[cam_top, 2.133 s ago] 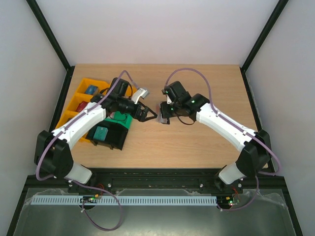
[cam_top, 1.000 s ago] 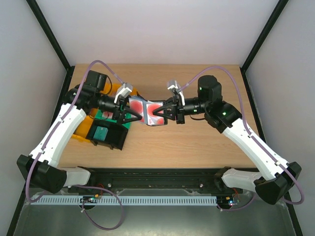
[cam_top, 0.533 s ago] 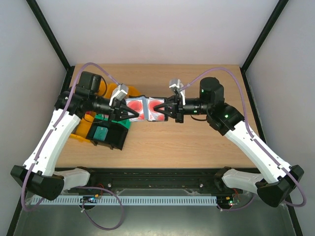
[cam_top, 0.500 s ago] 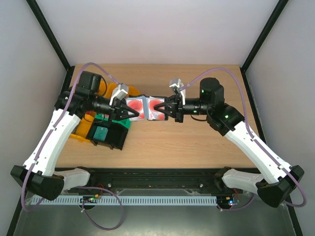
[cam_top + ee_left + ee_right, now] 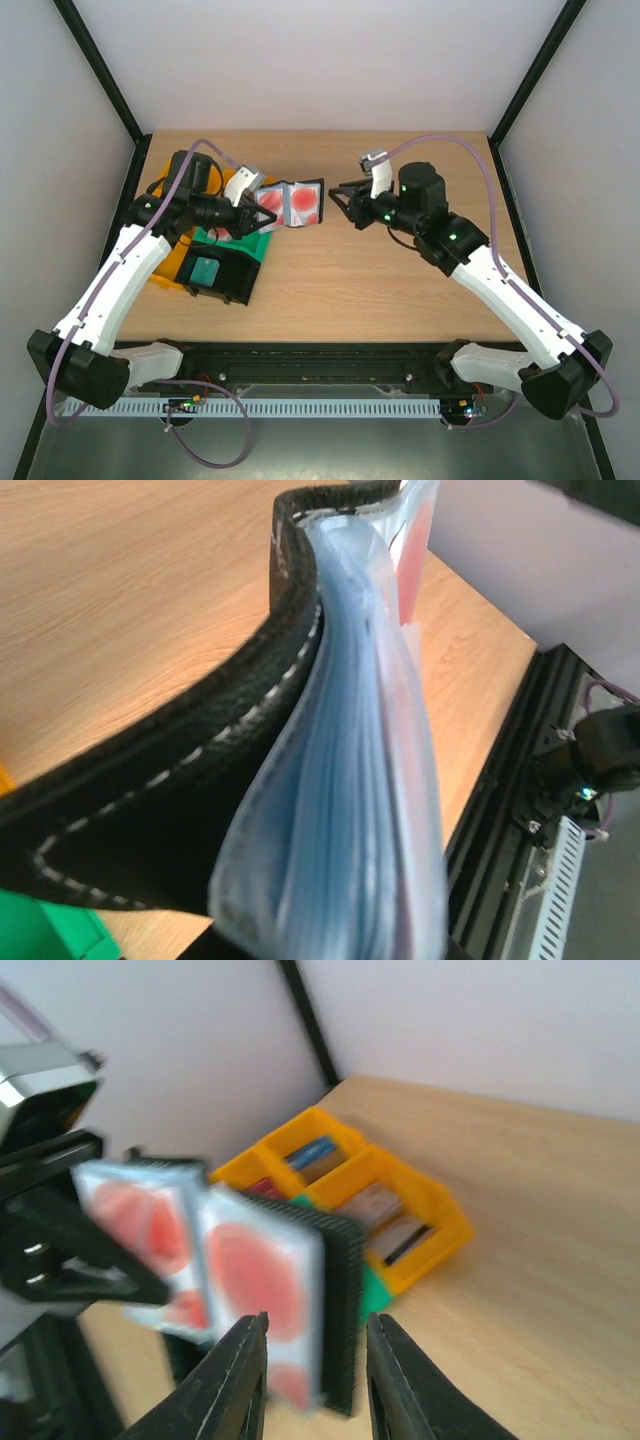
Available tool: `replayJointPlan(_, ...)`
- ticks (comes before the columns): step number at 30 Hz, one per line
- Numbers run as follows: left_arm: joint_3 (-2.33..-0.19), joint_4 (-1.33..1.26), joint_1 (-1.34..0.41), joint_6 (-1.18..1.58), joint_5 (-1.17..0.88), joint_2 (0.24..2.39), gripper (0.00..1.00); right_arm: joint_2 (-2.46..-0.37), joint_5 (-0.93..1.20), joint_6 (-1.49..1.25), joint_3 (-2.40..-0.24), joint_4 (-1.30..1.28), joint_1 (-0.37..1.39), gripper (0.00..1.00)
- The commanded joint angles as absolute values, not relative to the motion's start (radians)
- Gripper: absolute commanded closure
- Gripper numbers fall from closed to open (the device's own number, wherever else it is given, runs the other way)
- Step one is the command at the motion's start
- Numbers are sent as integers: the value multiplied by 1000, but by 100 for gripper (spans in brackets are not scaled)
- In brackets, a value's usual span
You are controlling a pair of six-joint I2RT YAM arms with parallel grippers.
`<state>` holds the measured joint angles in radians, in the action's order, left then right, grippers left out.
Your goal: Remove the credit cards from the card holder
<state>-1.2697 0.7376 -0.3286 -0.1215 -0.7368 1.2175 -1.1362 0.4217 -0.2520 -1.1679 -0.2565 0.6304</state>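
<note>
Left gripper [image 5: 262, 210] is pinching the card holder [image 5: 290, 205] by its left end, jaws clamped on it. The left wrist view confirms this: black stitched cover [image 5: 200, 780] and the pale blue clear pockets [image 5: 340, 780] fill the frame, running out from the bottom edge.

The card holder sits just left of centre in the top view, spread open. Its long axis runs roughly left-right across the frame and the free end points right, toward the right gripper [image 5: 343, 205]. Pocket faces are turned up and to the right, readable from both the top and right wrist cameras. It looks lifted off the table [image 5: 400, 290], can't confirm.

The credit cards [image 5: 307, 203] are in the pockets, white with red discs, one per half. A red card edge also shows at the top of the left wrist view [image 5: 412, 570].

The right gripper is spread with nothing between the jaws. It's near the holder's right end, not touching. In its own view both fingers [image 5: 245, 1380] sit at the bottom edge, with the holder's black edge [image 5: 335, 1300] above the gap, blurred.

Yellow bin [image 5: 160, 190] is upper left of the table. Black bin [image 5: 235, 285] sits below the left gripper with a teal block [image 5: 205, 270] in it. A green item [image 5: 245, 243] lies between the two, partly hidden.
</note>
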Motion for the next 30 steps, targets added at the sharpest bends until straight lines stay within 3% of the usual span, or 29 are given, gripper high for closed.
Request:
replayJointPlan(1, -1264, 675, -328, -73, -675, 1215, 98, -1177, 580, -238, -1191, -218, 727, 73)
replayJointPlan(5, -1271, 695, -329, -92, -750, 1216, 98, -1175, 781, -330, -1115, 19, 775, 75)
replayJointPlan(9, -1287, 729, -328, -128, -826, 1209, 98, -1199, 729, -435, -1074, 178, 775, 85)
replayJointPlan(16, -1314, 784, -324, -190, -959, 1199, 98, -1301, 747, -465, -1102, 191, 771, 88)
replayJointPlan(30, -1335, 859, -318, -280, -1050, 1181, 98, -1272, 635, -378, -1085, 39, 765, 87)
